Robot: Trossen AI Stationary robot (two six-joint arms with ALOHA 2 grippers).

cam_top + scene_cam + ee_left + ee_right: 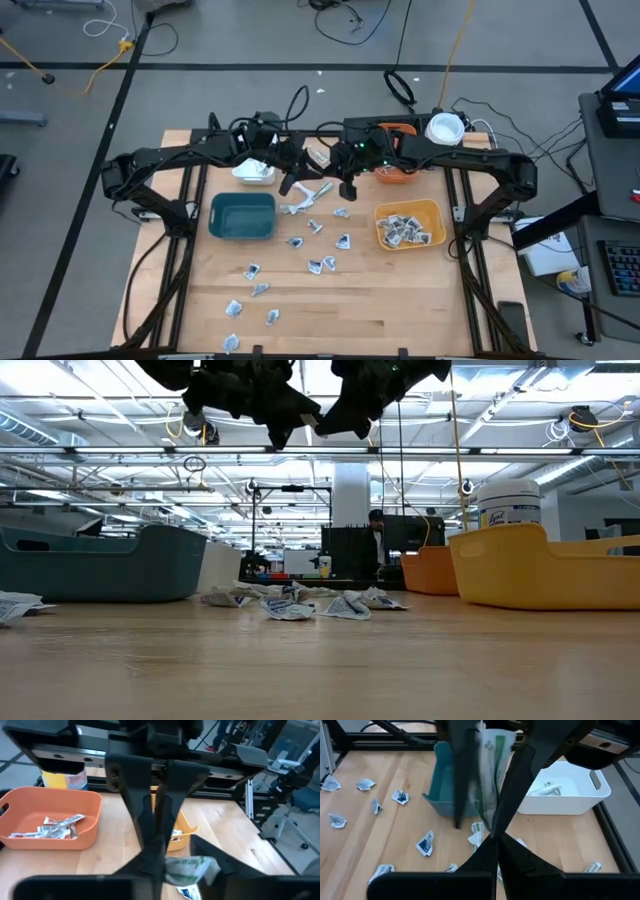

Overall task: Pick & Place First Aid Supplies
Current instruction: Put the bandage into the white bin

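Both grippers hang high over the middle of the table, tip to tip: my left gripper (300,183) (176,849) and my right gripper (345,186) (495,838). Between them is one white packet with green print (492,765) (192,866), and only my right gripper is shut on it. Many small white-grey packets (315,226) lie flat on the wood below and toward the near edge. More packets lie in the yellow bin (410,224), and narrow strips lie in the orange bin (50,822) and the white bin (560,790). My left gripper is still closing on the green-printed packet with its two fingers (462,775), and the packet reaches back between them (195,865). It comes slanting from the table's left, and the packet is lifted clear. My right gripper's fingertips (487,851) close on the packet's end (487,820) that points toward it, slanting from the table's right. The fingers hide the exact place of contact.
The teal bin (242,216) stands left of centre and the white bin (254,172) stands behind it. The orange bin (395,170) and a round white-lidded tub (444,128) are at the far right, with the yellow bin in front of them. Bare wood shows along the near edge (400,310).
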